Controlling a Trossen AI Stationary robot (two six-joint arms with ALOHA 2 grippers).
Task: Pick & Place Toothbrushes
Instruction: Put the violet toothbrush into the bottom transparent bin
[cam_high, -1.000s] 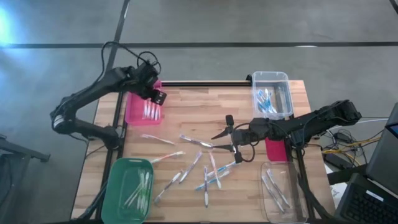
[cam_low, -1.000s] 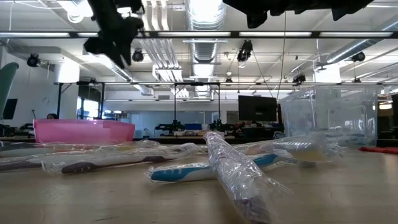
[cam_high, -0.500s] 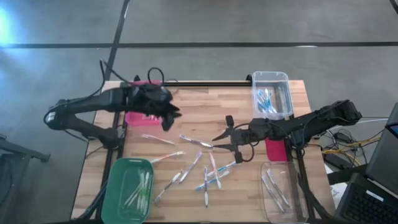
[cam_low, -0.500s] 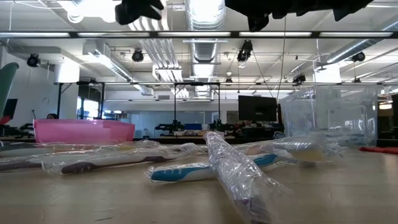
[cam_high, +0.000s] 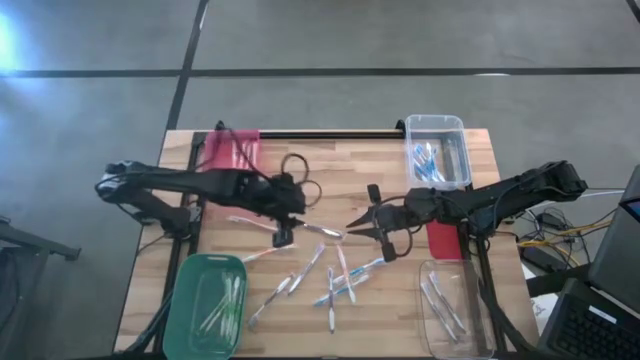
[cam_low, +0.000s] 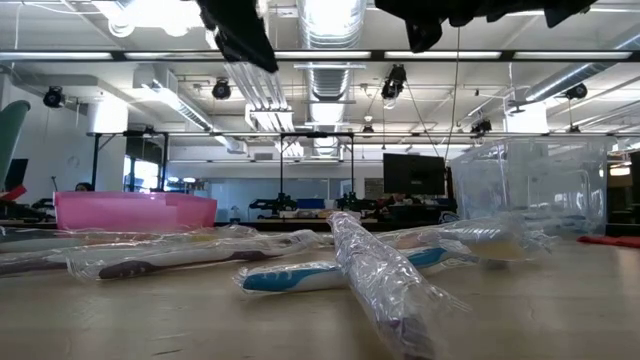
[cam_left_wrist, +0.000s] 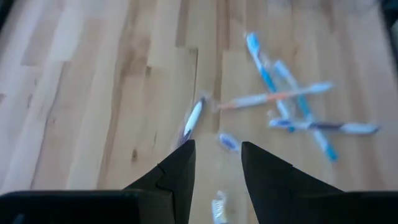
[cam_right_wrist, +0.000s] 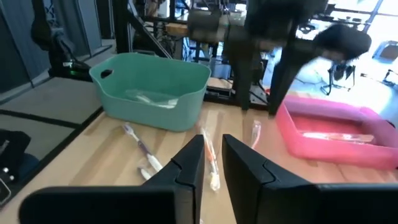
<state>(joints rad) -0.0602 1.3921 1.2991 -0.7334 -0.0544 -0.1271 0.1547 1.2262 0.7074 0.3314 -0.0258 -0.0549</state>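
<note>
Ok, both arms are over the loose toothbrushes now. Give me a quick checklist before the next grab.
1. Left gripper over the loose toothbrushes mid-table: ok.
2. Left gripper empty, fingers apart, brushes on the table visible between them: ok.
3. Right gripper holding a toothbrush: no; its fingers stand close together, a brush lies just beyond the tips.
4. Arms clear of each other: ok, but the grippers are close across the pile.
5. Green bin and both clear bins unobstructed: ok.
</note>
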